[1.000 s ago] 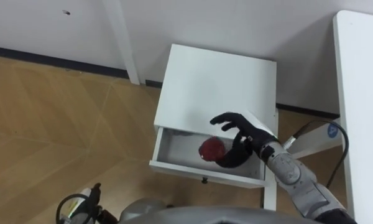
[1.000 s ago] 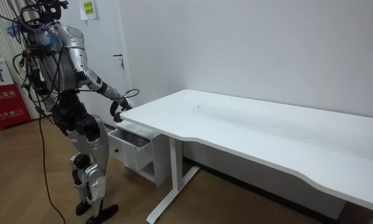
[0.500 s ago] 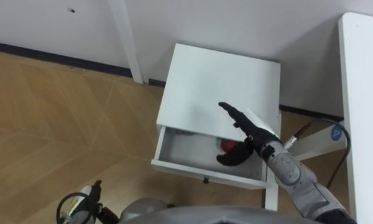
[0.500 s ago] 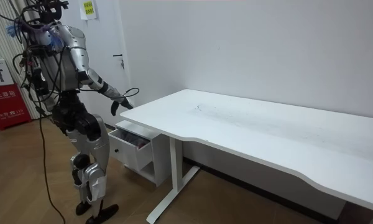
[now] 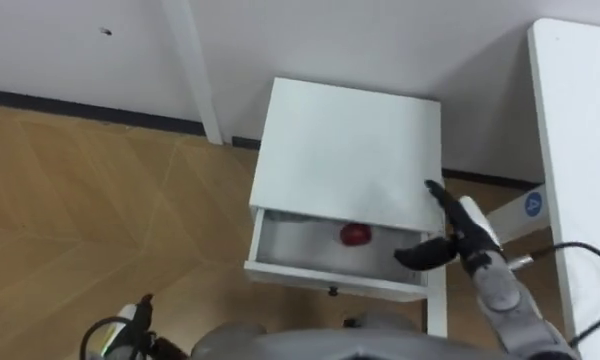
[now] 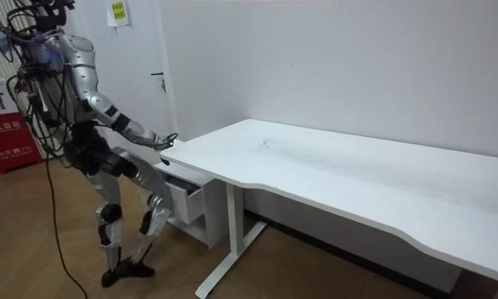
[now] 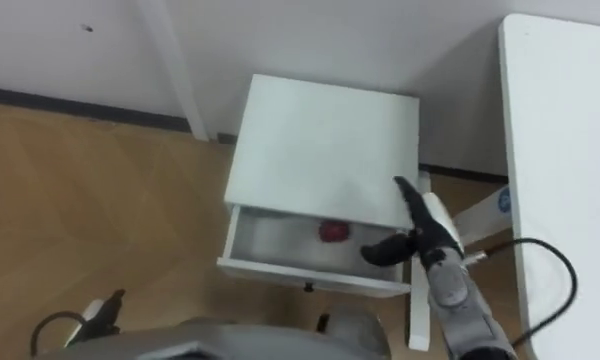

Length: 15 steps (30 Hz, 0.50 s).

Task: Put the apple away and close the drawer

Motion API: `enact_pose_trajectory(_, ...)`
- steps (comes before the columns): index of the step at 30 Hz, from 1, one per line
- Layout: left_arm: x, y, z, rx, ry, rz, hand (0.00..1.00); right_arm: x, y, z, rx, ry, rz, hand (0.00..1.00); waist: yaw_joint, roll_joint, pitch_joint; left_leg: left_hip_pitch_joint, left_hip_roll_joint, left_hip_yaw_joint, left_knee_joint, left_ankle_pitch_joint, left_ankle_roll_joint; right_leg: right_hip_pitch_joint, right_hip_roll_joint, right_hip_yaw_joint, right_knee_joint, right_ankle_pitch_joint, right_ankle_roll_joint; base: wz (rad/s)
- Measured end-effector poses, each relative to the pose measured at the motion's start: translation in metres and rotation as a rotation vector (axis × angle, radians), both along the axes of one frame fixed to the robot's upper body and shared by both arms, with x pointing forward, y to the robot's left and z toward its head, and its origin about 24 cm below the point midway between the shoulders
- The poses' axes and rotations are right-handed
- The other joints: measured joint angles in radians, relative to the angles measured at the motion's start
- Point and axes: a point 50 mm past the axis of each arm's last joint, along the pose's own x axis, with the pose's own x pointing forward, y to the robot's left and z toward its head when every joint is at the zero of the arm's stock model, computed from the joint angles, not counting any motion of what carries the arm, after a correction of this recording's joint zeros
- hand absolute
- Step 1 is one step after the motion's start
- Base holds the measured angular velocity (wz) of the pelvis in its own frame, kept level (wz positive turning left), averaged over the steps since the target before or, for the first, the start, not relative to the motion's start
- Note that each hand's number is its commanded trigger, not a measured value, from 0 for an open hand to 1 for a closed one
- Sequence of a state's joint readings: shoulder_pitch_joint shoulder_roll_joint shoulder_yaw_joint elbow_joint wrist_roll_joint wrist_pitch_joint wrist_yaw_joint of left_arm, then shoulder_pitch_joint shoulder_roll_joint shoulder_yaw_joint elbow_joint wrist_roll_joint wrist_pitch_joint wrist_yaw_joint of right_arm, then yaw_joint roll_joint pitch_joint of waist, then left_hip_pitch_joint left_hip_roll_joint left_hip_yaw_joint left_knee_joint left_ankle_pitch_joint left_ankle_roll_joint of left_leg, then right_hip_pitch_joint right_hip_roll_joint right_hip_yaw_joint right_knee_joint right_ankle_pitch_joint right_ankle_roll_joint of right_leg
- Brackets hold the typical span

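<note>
Your apple [image 5: 356,234] sits in the open drawer [image 5: 330,279], so your right hand [image 5: 460,236] hangs empty and spread wide beside it, free to push it shut.

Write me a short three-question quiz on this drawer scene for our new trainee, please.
1. True or false: the apple lies inside the open drawer.
2. The right hand is: A) shut on the apple; B) open, by the drawer's right end; C) shut, holding nothing.
3. Fill in: the step not yet done is ___ the drawer.

Key: 1 true; 2 B; 3 closing.
</note>
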<state>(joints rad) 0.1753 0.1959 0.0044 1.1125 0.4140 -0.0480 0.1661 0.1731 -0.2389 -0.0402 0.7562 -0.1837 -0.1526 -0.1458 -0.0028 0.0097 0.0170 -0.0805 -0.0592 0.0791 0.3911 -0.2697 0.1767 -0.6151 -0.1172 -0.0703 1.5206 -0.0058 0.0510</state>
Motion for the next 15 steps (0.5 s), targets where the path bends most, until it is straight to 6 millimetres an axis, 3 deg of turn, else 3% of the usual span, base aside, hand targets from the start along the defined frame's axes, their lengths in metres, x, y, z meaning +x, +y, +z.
enact_pose_trajectory(1,0.002,0.001,0.0,-0.005,0.001,0.027,0.0,-0.011,-0.01,-0.003,-0.004,0.024,-0.062,0.0,-0.013,0.037,0.0033,-0.016,0.031,-0.001,0.028,-0.007,0.0,-0.097,0.026,0.002,0.224,-0.05,-0.021,-0.11)
enact_pose_trajectory(3,0.002,0.007,0.001,0.006,-0.006,0.052,0.0,-0.022,-0.017,-0.008,-0.009,0.074,-0.097,0.0,-0.019,0.058,0.0041,-0.024,0.055,-0.002,0.037,-0.018,-0.011,-0.163,0.029,0.012,0.358,-0.093,-0.016,-0.07)
enact_pose_trajectory(5,-0.005,0.014,0.003,0.025,0.011,0.067,0.0,-0.032,-0.013,-0.016,0.017,0.121,-0.119,0.0,-0.02,0.049,0.0081,-0.019,0.05,-0.003,0.043,-0.021,-0.014,-0.102,0.016,0.037,0.218,-0.111,0.0,0.01)
enact_pose_trajectory(7,-0.016,0.017,0.003,0.031,0.023,0.089,0.0,-0.041,-0.006,-0.025,0.057,0.174,-0.147,0.0,-0.017,0.034,0.0093,-0.016,0.025,-0.008,0.042,-0.024,-0.014,0.147,0.012,0.034,-0.296,-0.125,0.023,0.09)
enact_pose_trajectory(8,-0.018,0.018,0.003,0.028,0.026,0.103,0.0,-0.043,-0.005,-0.026,0.067,0.184,-0.156,0.0,-0.016,0.023,0.0091,-0.022,0.018,-0.008,0.042,-0.024,-0.014,0.21,0.011,0.032,-0.426,-0.131,0.029,0.06)
enact_pose_trajectory(9,-0.021,0.018,0.003,0.027,0.029,0.121,0.0,-0.047,-0.004,-0.029,0.082,0.203,-0.175,0.0,-0.005,0.005,0.0001,-0.036,-0.002,-0.009,0.038,-0.02,-0.02,0.322,0.011,0.027,-0.65,-0.147,0.039,0.0)
enact_pose_trajectory(11,-0.02,0.019,0.004,0.027,0.009,0.159,0.0,-0.049,-0.001,-0.031,0.096,0.221,-0.179,0.0,0.026,-0.026,-0.0104,-0.046,-0.026,0.0,0.007,-0.003,-0.047,0.445,0.016,0.006,-0.917,-0.19,0.038,-0.12)
enact_pose_trajectory(12,-0.018,0.017,0.004,0.022,-0.007,0.188,0.0,-0.049,0.001,-0.032,0.105,0.226,-0.175,0.0,0.043,-0.041,-0.0098,-0.049,-0.03,0.004,-0.015,0.011,-0.066,0.505,0.015,-0.016,-1.059,-0.199,0.03,-0.17)
enact_pose_trajectory(14,-0.017,0.018,0.004,0.024,-0.021,0.2,0.0,-0.049,0.005,-0.036,0.113,0.249,-0.176,0.0,0.045,-0.066,-0.0147,-0.048,-0.03,0.005,-0.044,0.029,-0.096,0.571,0.021,-0.035,-1.211,-0.187,0.013,0.02)
enact_pose_trajectory(15,-0.015,0.017,0.004,0.025,-0.026,0.2,0.0,-0.048,0.006,-0.038,0.119,0.262,-0.171,0.0,0.045,-0.072,-0.0148,-0.047,-0.027,0.004,-0.049,0.03,-0.098,0.603,0.03,-0.047,-1.275,-0.179,0.008,0.08)
